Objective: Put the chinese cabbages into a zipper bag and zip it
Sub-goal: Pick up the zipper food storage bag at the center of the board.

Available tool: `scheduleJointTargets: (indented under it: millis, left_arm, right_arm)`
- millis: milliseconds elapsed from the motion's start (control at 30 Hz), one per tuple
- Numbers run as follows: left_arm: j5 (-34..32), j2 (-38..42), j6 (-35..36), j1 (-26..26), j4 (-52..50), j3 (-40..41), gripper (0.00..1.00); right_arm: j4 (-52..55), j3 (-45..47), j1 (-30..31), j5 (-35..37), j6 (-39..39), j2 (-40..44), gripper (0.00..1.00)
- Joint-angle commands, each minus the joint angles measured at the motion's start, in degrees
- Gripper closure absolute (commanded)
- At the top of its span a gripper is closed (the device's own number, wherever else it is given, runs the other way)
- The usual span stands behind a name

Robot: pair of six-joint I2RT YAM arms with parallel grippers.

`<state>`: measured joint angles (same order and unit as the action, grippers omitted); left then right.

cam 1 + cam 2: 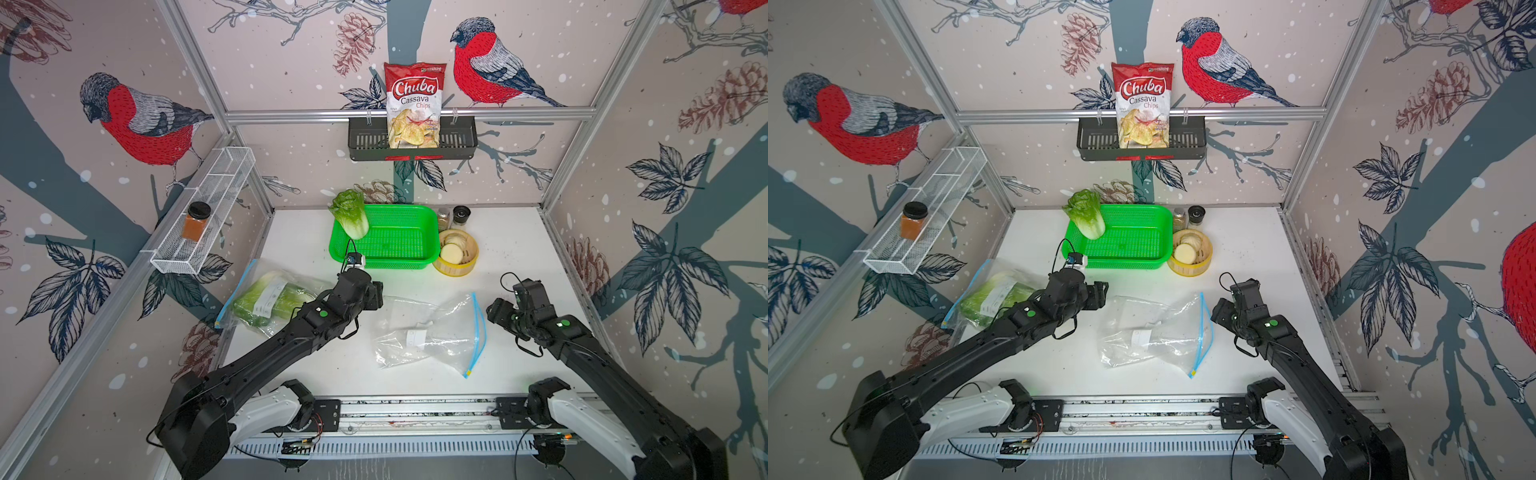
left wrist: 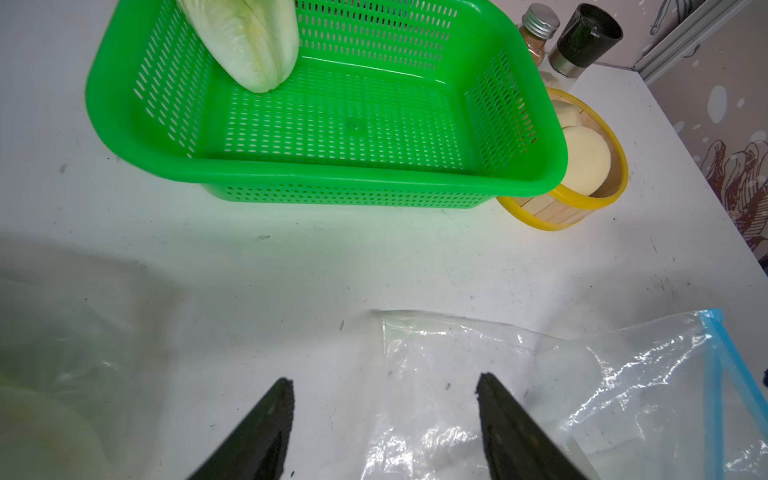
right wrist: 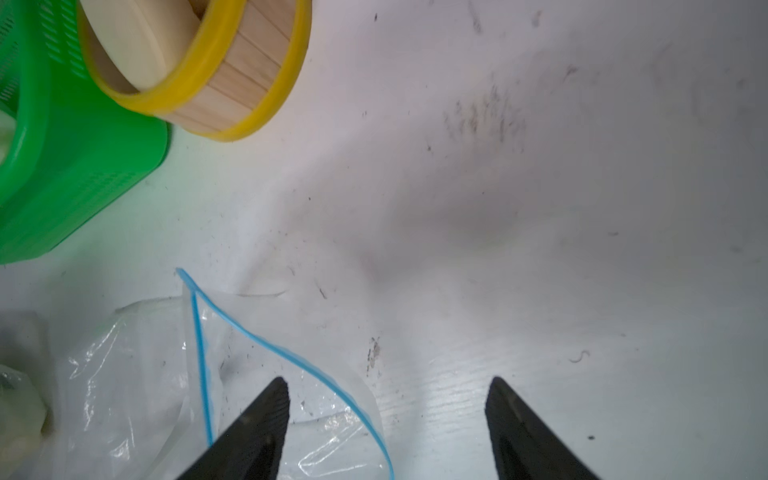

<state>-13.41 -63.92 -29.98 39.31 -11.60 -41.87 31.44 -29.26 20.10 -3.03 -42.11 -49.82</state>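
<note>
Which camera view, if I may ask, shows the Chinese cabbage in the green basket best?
Both top views show it best: the whole Chinese cabbage, leafy end over the rim of the green basket, pale base inside. The left wrist view shows only its pale base; the right wrist view shows none of it clearly.

Parted fingers (image 3: 257, 428) sit above the zipper bag (image 3: 124, 365), its blue-edged mouth seemingly unsealed.

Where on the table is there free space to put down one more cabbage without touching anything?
Free: the far right corner of the table, beside the bamboo steamer; the strip between the green basket and the empty zipper bag; the front strip before the rail. Crowded: the left edge with the filled bag, and the bottles behind the steamer.
</note>
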Motion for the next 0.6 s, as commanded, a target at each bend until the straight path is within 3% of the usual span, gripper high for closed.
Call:
scheduleJointTargets:
  millis: [0, 167, 367, 567]
  left_arm:
    - [1.5, -0.7, -0.6, 0.4, 5.5, 0.3, 0.30]
    - [1.5, 0.0, -0.2, 0.4, 6.6, 1.6, 0.30]
    - [-0.5, 2.2, -0.3, 0.4, 7.0, 3.1, 0.29]
    - [-3.8, 4.0, 0.1, 0.4, 5.6, 3.1, 0.29]
  right_arm:
    - [-4.8, 2.8, -0.1, -6.5, -1.9, -1.0, 0.30]
    - [-10.4, 5.8, 0.8, -11.1, -1.6, -3.8, 0.37]
    - [-19.1, 6.8, 4.9, -13.7, -2.2, -8.1, 0.60]
    - [-28.4, 2.7, 13.4, -13.7, -6.0, -15.0, 0.87]
